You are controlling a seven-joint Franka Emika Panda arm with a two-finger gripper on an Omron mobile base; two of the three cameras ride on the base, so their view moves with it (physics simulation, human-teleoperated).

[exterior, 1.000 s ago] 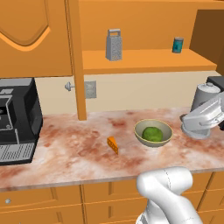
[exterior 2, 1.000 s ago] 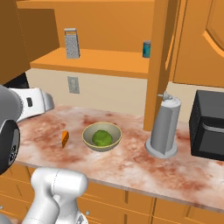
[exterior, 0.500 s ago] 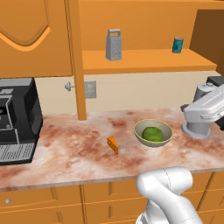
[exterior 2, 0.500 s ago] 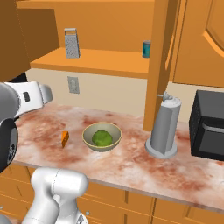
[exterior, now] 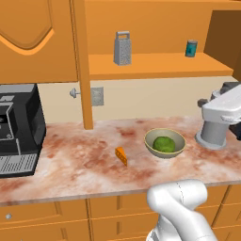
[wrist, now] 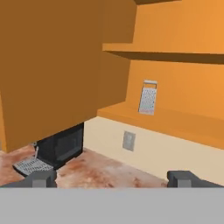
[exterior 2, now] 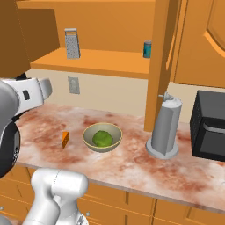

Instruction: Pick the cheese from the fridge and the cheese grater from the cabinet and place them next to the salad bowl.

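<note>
A kitchen scene seen from the left base view, read from the left edge across. At the far left a black coffee machine (exterior: 19, 127) stands on the marbled reddish desk (exterior: 70, 164). Above it, in the upper left, hangs an orange cabinet (exterior: 33, 37) with an arched door, which is closed, beside a shelf (exterior: 155, 66). On that shelf, upper centre, the grey cheese grater (exterior: 122, 48) stands upright, and well to its right sits a small teal can (exterior: 191, 48). A wall socket (exterior: 97, 96) is fixed to the cream wall below the shelf. On the desk near the middle lies the small orange cheese (exterior: 122, 156), just left of the olive-green salad bowl (exterior: 164, 143) with a green leafy ball inside; the two are near each other but apart. At the right edge a grey cylinder (exterior: 214, 134) stands on the desk, partly behind the white arm (exterior: 223, 109).

In the right base view a black box-shaped appliance (exterior 2: 208, 125) stands on the desk at the far right.

In the hand view, the tool (wrist: 113, 178) sits at the bottom of the frame with its two dark fingertips (wrist: 41, 178) spread wide apart, holding nothing. The grater is right of centre on the shelf, well beyond the tips, and the coffee machine is at lower left
</note>
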